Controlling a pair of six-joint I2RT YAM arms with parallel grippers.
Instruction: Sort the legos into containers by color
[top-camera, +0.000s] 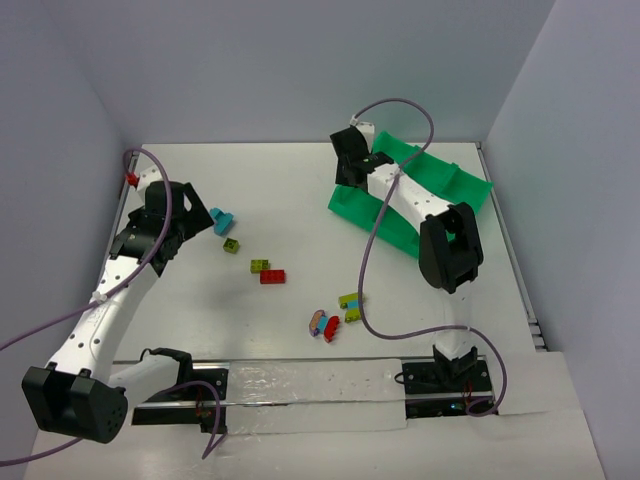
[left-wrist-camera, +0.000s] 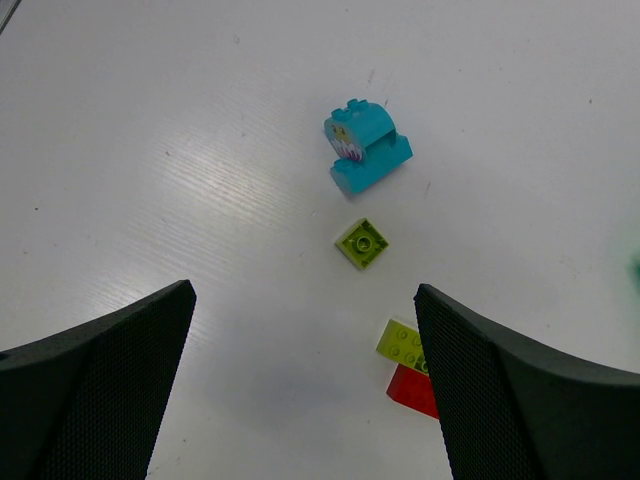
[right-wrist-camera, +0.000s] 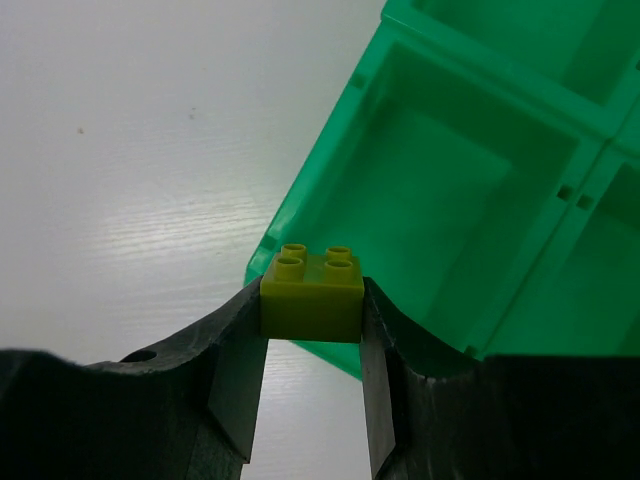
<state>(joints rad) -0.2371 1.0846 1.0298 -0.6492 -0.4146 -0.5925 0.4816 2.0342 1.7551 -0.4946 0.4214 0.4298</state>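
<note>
My right gripper is shut on an olive-yellow lego, studs up, held over the near corner of the green tray, just outside its corner compartment. From above, that gripper hangs at the left end of the tray. My left gripper is open above the table with nothing between its fingers. Ahead of it lie a cyan lego and a small olive lego. An olive lego and a red lego sit by its right finger.
A loose cluster lies near the table's front edge: a pinkish lego, a red one and olive-and-cyan pieces. White walls enclose the table. A purple cable loops from the right arm.
</note>
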